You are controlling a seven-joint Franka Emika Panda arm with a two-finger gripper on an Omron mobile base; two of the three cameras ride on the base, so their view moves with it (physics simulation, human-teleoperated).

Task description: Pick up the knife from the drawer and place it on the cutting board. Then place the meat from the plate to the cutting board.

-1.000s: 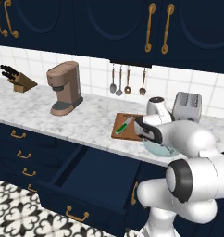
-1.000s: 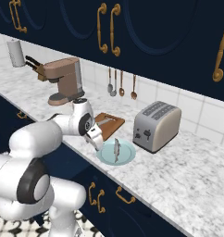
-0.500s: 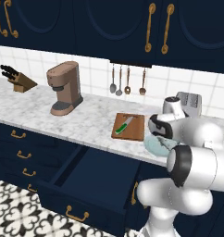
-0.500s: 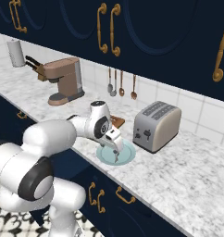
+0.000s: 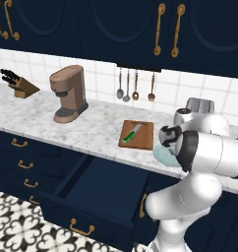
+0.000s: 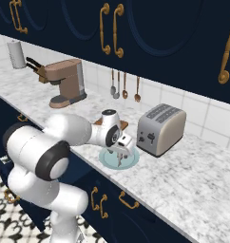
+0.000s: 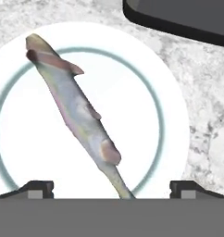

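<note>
The green-handled knife point(image 5: 132, 134) lies on the brown cutting board point(image 5: 140, 137), free of the gripper. Below the counter the wide navy drawer point(image 5: 104, 189) stands pulled out. To the board's right sits the pale teal plate point(image 6: 106, 160), whose rim point(image 7: 171, 115) also shows in the hand view. The meat point(image 7: 77, 106), a slim grey fish, lies slantwise across it. My gripper point(image 6: 120, 157) hangs open just above the plate. In the hand view its fingertips point(image 7: 40, 187) stand wide on either side of the fish's tail, gripper point(image 7: 113, 187) holding nothing.
A silver toaster point(image 6: 159, 128) stands close behind the plate, its dark base point(image 7: 178, 18) near the rim. A brown coffee machine point(image 5: 69, 93) and a knife block point(image 5: 20, 86) stand further left. Utensils point(image 5: 135, 86) hang on the wall.
The hand has swung right from beside the cutting board to over the plate and come down toward the fish. The knife stays on the board. The jaws stayed open.
</note>
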